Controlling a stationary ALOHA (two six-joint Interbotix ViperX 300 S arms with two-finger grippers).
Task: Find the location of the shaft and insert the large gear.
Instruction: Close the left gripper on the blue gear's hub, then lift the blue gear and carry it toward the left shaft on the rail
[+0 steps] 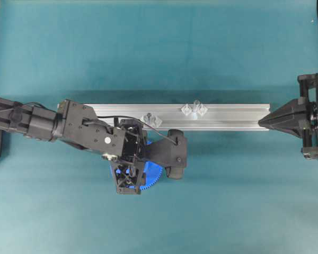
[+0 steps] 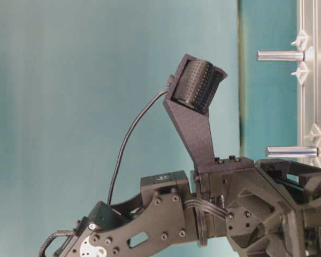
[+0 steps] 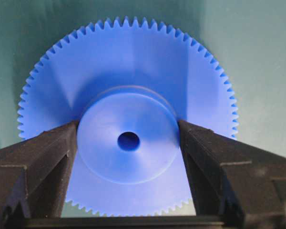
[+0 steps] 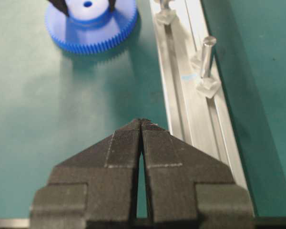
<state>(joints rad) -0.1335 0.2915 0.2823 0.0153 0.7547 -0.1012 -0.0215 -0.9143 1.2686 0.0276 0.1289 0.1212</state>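
The large gear [image 3: 128, 62], a bright blue toothed disc, lies flat on the teal table, near the rail's front edge [image 1: 148, 180]. My left gripper [image 3: 127, 125] straddles its raised hub, and both black fingers [image 3: 52, 148] touch the hub's sides. The shaft [image 1: 195, 107] is a small pale pin between two clear mounts, standing upright on the aluminium rail [image 1: 233, 114] to the gear's right. It also shows in the right wrist view, as does the shaft [image 4: 207, 55]. My right gripper [image 4: 141, 121] is shut on nothing, level with the rail's right end [image 1: 262, 121].
A second clear mount with a stub [image 1: 151, 119] sits on the rail just behind my left arm [image 1: 85, 127]. Black frame posts stand at the table's left and right edges.
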